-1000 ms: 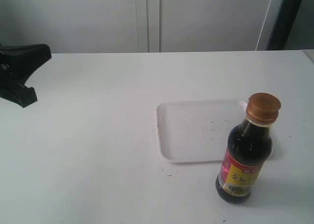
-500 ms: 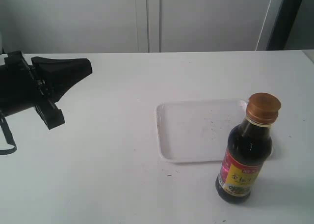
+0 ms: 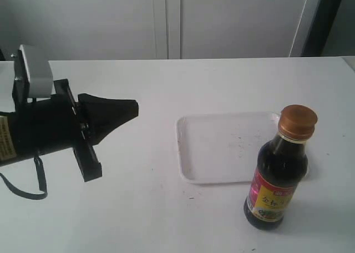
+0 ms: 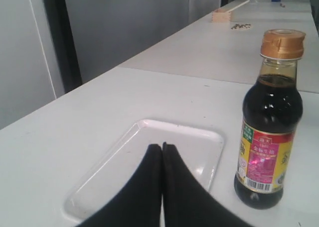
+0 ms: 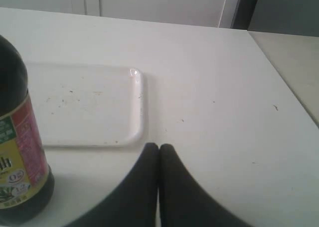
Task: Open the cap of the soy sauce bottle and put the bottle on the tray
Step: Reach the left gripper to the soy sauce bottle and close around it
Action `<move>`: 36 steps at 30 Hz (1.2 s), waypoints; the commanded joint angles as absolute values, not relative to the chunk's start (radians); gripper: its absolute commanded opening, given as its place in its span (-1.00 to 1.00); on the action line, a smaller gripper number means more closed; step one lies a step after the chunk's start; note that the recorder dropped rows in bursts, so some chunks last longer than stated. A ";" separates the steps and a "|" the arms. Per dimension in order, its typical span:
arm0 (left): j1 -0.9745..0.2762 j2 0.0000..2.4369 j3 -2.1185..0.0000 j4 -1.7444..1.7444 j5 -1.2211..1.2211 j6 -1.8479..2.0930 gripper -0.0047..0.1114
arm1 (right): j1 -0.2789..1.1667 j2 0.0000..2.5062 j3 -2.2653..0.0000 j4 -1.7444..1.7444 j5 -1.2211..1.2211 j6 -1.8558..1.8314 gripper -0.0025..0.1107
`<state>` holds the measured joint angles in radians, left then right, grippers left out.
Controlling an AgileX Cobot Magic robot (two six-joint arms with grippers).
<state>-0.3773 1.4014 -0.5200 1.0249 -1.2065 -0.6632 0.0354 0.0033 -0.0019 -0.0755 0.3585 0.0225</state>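
Left wrist view: the left gripper point(image 4: 162, 147) was clenched, its two black fingers pressed tip to tip with nothing between them. It hung above the table point(image 3: 138, 208), pointed across the tray point(image 4: 124, 157), well apart from the bottle. The right gripper point(image 5: 158, 147) was likewise pinched together and empty, near the bottle's base without touching it.

The soy sauce bottle point(image 3: 276, 178) stood upright on the table, off the tray, just beside its near corner. The cap point(image 3: 298, 121) sat down flat, not yet opened.

Handling, as judged:
- Glass, nearly full of dark liquid: rigid, probably weighty for its size, breakable if tipped or dropped.
- Bare shoulders look smooth and likely slippery; the labelled body should give better grip.
- Suggested hold: one gripper across the labelled body, low, to steady it; the other at the cap, whose ribbed side offers purchase.
- Both grippers would need to open first.
- Once uncapped, keep it upright during the transfer, or it may spill.
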 commanded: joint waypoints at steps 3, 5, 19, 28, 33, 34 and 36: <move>-0.436 1.452 -0.538 1.031 -1.221 -0.620 -0.92 | 0.039 0.000 0.000 -0.078 0.351 0.023 -0.96; -0.455 1.473 -0.552 1.035 -1.221 -0.611 -0.92 | 0.039 0.000 0.000 -0.078 0.351 0.046 -0.96; -0.591 1.586 -0.621 1.037 -1.221 -0.563 -0.79 | 0.039 0.000 0.000 -0.078 0.350 0.042 -0.96; -0.681 1.668 -0.677 0.980 -1.221 -0.560 0.03 | 0.039 0.000 0.000 -0.078 0.350 0.042 -0.96; -0.722 1.714 -0.691 0.944 -1.221 -0.533 0.60 | 0.039 0.000 0.000 -0.078 0.350 0.042 -0.96; -0.726 1.719 -0.694 0.942 -1.221 -0.529 0.71 | 0.039 0.000 0.000 -0.078 0.350 0.042 -0.96; -0.741 1.729 -0.700 0.940 -1.221 -0.519 0.90 | 0.039 0.000 0.000 -0.078 0.350 0.042 -0.96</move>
